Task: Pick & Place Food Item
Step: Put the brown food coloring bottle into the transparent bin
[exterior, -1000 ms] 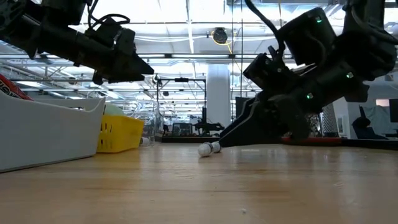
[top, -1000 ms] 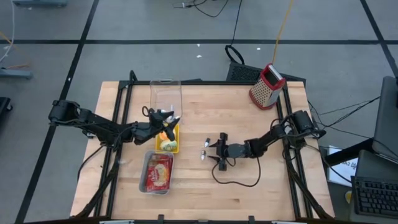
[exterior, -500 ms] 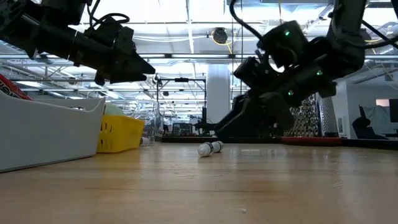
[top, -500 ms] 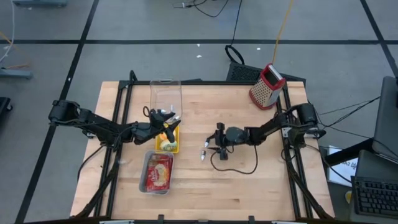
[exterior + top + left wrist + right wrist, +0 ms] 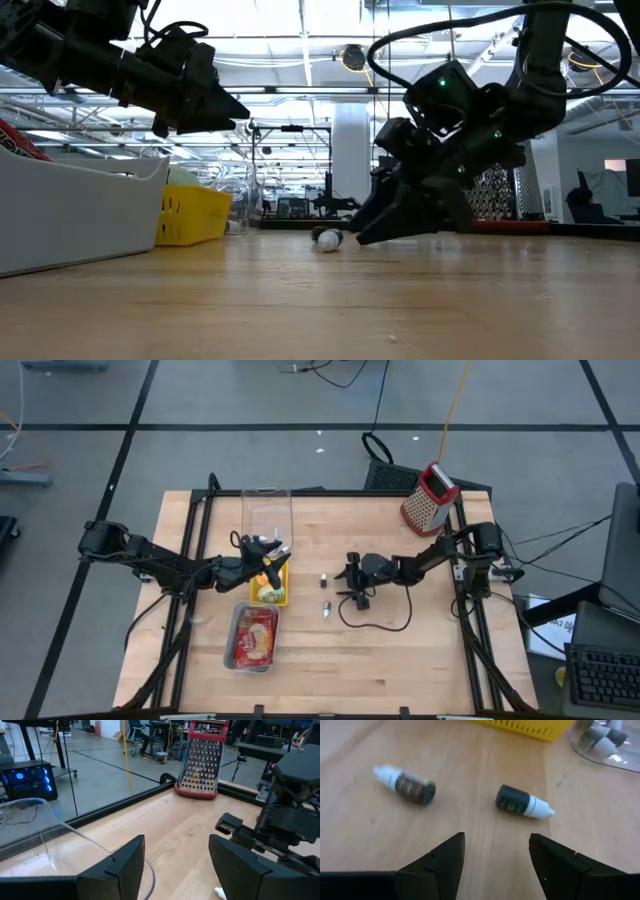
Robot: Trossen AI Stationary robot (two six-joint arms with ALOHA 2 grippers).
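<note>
On table (image 5: 400, 650), two small dark white-capped bottles (image 5: 522, 802)

Wooden table (image 5: 400, 650) (two dropper bottles (image 5: 522, 802), yellow basket (image 5: 275, 585), tray (image 5: 251, 637))

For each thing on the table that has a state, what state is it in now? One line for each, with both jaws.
Left gripper: jaws open, empty, over the yellow basket.
Right gripper: jaws open, empty, low near the bottles.
Dropper bottle: lying on its side, capped.
Second dropper bottle: lying on its side, capped.
Box grater: upright at the table's corner.
Clear container: open.
</note>
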